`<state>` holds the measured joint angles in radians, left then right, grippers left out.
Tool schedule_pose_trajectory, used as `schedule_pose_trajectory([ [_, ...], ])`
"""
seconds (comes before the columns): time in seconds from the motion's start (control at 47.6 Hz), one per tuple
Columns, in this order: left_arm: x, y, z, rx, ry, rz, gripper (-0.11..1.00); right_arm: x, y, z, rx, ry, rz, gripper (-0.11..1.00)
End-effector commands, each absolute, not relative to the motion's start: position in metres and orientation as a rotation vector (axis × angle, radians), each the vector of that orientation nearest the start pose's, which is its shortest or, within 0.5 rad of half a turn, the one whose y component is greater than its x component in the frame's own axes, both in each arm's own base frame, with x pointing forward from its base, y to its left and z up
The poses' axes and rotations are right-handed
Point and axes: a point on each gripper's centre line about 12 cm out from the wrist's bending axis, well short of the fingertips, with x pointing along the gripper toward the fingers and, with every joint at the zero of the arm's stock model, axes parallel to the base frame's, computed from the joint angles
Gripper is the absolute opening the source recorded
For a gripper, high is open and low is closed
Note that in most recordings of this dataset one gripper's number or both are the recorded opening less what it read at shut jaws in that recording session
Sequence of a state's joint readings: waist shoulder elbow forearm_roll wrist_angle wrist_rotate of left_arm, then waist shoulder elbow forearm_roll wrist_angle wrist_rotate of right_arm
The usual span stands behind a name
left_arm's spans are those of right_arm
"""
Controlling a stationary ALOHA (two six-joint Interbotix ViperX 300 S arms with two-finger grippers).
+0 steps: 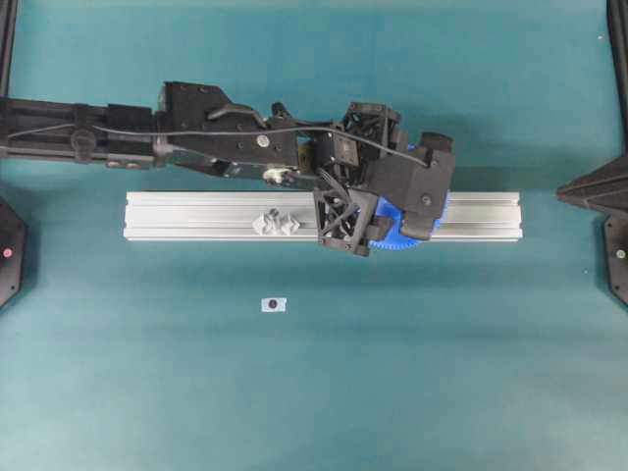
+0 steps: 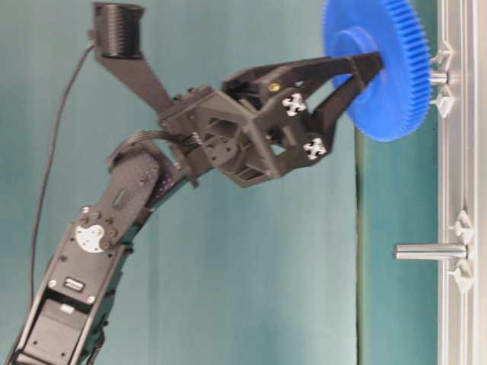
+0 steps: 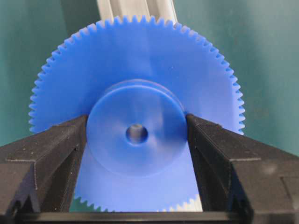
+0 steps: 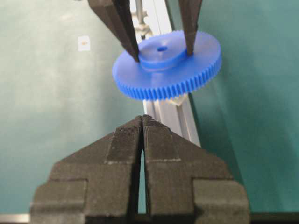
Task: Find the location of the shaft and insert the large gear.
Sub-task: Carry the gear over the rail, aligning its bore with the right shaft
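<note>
Left gripper (image 3: pixel 136 133) clamps gear (image 3: pixel 135 88) by hub, upper right; keep hole centred over shaft (image 2: pixel 437 77), lower straight. Right gripper (image 4: pixel 142 126) closed, empty.

- The blue gear (image 2: pixel 380 65) and left gripper (image 2: pixel 361 72) fill the room above one pin (image 2: pixel 437 77).
- The other pin (image 2: pixel 430 251) on the rail (image 1: pixel 196 214) stands free.
- The worktop (image 1: pixel 442 373) beside the rail is open.

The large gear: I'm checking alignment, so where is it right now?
The large gear is held by its hub in the left gripper, right of centre in the overhead view, over the aluminium rail, its centre hole meeting the shaft.
</note>
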<state>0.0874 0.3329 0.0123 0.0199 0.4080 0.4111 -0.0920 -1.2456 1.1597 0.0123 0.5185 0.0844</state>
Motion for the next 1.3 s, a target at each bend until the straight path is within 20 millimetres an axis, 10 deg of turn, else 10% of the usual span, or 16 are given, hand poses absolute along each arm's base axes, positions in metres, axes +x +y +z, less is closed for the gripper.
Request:
schedule_pose_trajectory([
  [0.0,0.524,0.050,0.228,0.384,0.711,-0.056,0.72,0.142,-0.013,0.260,0.121,0.417,-0.110,0.03],
  [1.281,0.521,0.079,0.221,0.286,0.841,0.001,0.72,0.143,-0.013,0.258,0.120,0.398,-0.109,0.03],
])
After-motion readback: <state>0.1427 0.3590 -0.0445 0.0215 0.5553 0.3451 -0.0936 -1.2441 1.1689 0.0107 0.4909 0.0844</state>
